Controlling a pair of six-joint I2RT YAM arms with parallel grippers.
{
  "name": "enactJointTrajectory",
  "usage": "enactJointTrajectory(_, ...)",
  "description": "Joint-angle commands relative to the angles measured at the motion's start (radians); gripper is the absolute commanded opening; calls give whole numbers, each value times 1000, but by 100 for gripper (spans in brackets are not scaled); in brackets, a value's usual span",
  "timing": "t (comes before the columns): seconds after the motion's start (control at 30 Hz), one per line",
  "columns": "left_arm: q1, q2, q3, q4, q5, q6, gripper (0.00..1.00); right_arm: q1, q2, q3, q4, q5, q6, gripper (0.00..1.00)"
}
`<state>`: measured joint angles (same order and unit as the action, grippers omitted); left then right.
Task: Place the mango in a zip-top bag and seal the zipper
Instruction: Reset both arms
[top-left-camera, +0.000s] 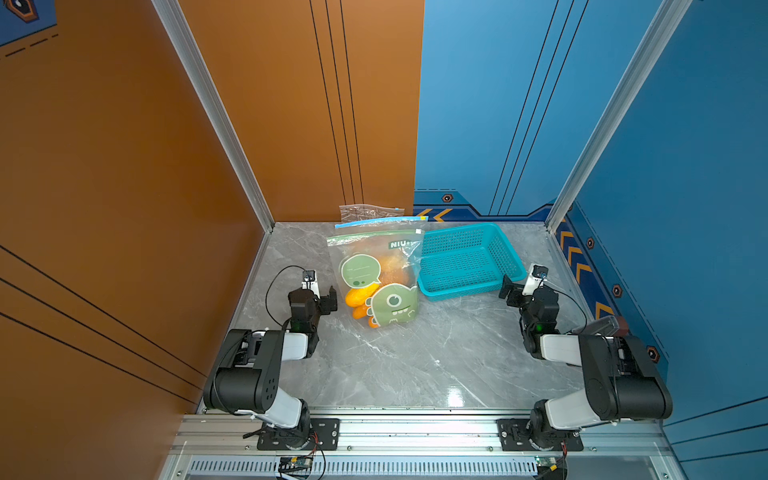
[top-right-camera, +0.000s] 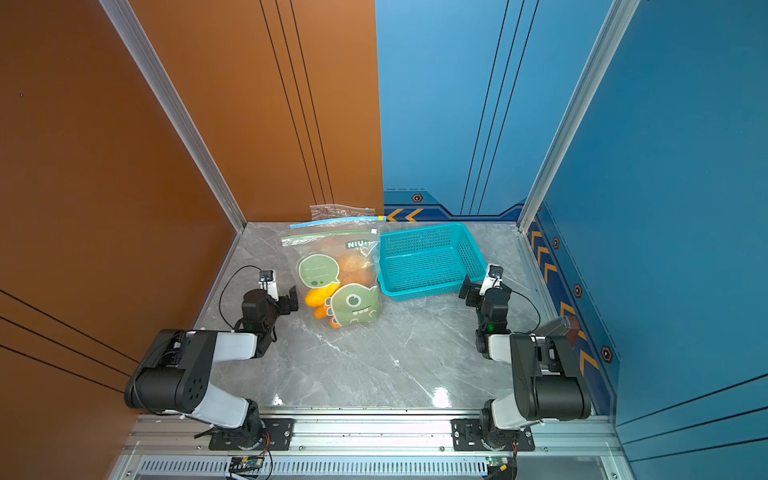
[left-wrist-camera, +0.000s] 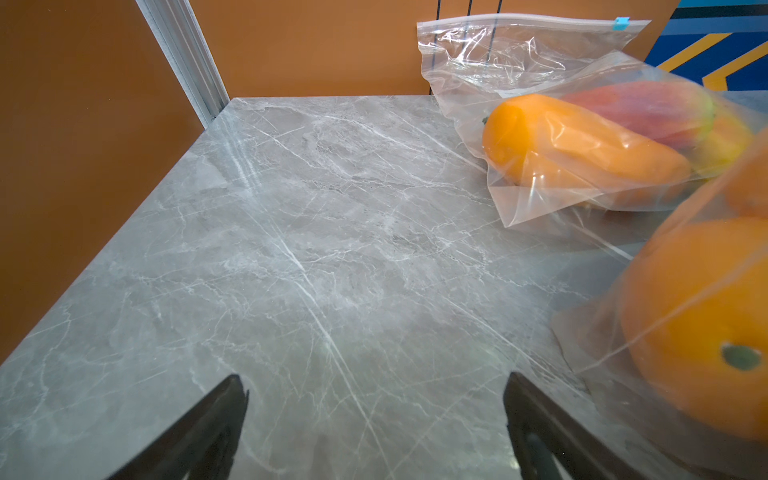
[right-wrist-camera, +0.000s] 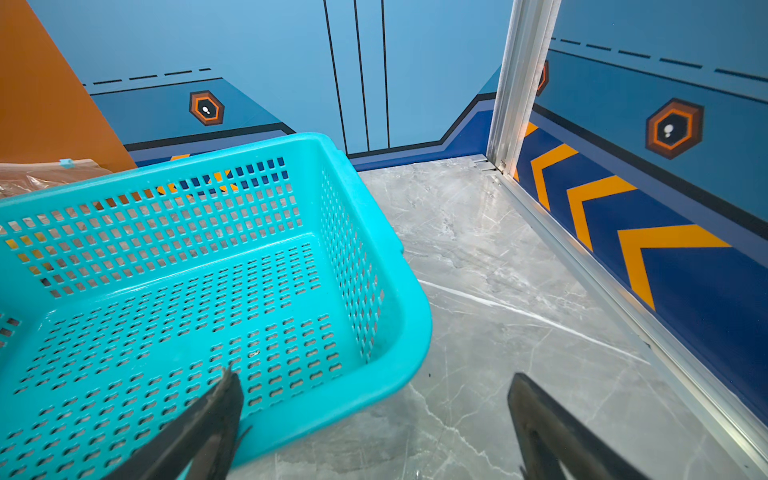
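A zip-top bag (top-left-camera: 376, 278) (top-right-camera: 332, 274) printed with green cartoon monsters lies at the back middle of the table. Orange mangoes (top-left-camera: 358, 296) (top-right-camera: 316, 297) show through it. Its green zipper strip (top-left-camera: 374, 236) runs along the far edge, with a white slider at the right end. In the left wrist view, mangoes (left-wrist-camera: 573, 145) (left-wrist-camera: 698, 324) lie inside clear plastic. My left gripper (top-left-camera: 328, 301) (top-right-camera: 291, 301) (left-wrist-camera: 374, 386) stands open and empty just left of the bag. My right gripper (top-left-camera: 509, 289) (top-right-camera: 467, 291) (right-wrist-camera: 374, 386) is open and empty at the basket's near right corner.
A teal perforated basket (top-left-camera: 469, 259) (top-right-camera: 428, 259) (right-wrist-camera: 374, 216) sits right of the bag with nothing in it. A bag with a blue zipper (top-left-camera: 382, 222) lies behind the printed one. Another clear bag (top-left-camera: 370, 212) (left-wrist-camera: 519, 45) leans against the back wall. Walls enclose three sides.
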<state>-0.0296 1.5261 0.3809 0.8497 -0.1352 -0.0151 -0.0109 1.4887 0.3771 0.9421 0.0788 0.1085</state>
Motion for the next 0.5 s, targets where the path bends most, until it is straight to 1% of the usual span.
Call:
enactJointTrajectory(0.0,-9,-2,-10,20,-44,14,98,11,25,5,-111,14,-29,100)
enactJointTrajectory(0.47,0,-3,-18,26,-77,-13,98,17,27,8,-115,30,-33,100)
